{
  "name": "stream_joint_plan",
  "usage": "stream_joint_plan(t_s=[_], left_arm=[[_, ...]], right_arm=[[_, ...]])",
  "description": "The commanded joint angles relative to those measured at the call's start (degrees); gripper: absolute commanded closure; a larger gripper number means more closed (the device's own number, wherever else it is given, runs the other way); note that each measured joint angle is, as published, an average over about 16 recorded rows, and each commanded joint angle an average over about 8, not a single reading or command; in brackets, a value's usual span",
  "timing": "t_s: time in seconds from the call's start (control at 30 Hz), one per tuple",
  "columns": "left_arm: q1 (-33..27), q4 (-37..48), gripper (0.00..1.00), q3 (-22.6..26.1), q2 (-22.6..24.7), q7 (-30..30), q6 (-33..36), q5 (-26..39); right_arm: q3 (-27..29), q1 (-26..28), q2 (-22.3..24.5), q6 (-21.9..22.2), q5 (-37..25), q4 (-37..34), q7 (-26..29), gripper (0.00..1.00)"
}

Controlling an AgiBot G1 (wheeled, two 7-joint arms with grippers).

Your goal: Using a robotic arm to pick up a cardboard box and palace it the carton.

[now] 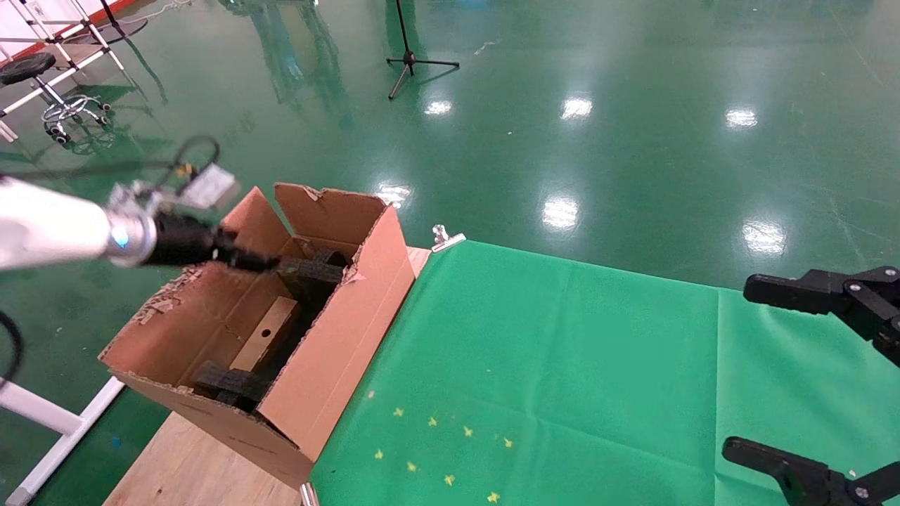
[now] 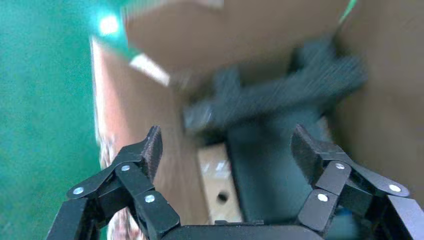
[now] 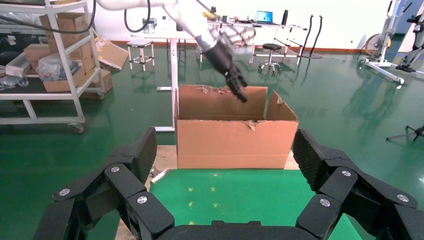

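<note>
The carton [image 1: 337,351] stands open at the table's left end, with torn flaps and black foam blocks [image 1: 309,270] inside. The cardboard box [image 1: 267,334], a pale oblong with tape strips, lies on the carton's floor between the foam blocks; it also shows in the left wrist view [image 2: 216,172]. The white robotic arm [image 1: 49,228] reaches in from the left. My left gripper [image 1: 260,263] hangs over the carton's far part, open and empty [image 2: 227,142]. My right gripper [image 1: 773,372] is open and empty at the table's right edge, facing the carton [image 3: 232,145].
A green cloth [image 1: 562,365] with several small yellow marks [image 1: 436,450] covers the table right of the carton. Bare wood [image 1: 190,464] shows under the carton. A metal clip [image 1: 446,239] sits at the cloth's far corner. A tripod stand [image 1: 408,63] stands on the green floor.
</note>
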Motion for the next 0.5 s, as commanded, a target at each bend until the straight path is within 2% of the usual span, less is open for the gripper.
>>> stream_joint_plan(t_s=[0.03, 0.27, 0.5], left_arm=[[-1.53, -2.15, 0.00, -1.05, -1.37, 1.24, 3.70, -1.63], [-2.99, -5.43, 0.00, -1.34, -2.44, 0.52, 7.61, -2.25], [-2.58, -5.04, 0.00, -1.35, -2.26, 0.81, 6.80, -2.30]], right_arm=[[0.00, 0.00, 0.00, 0.00, 0.00, 0.00, 0.00, 0.00], [0.00, 0.00, 0.01, 0.02, 0.01, -0.01, -0.01, 0.00], [0.00, 0.00, 0.01, 0.01, 0.01, -0.01, -0.01, 0.00]])
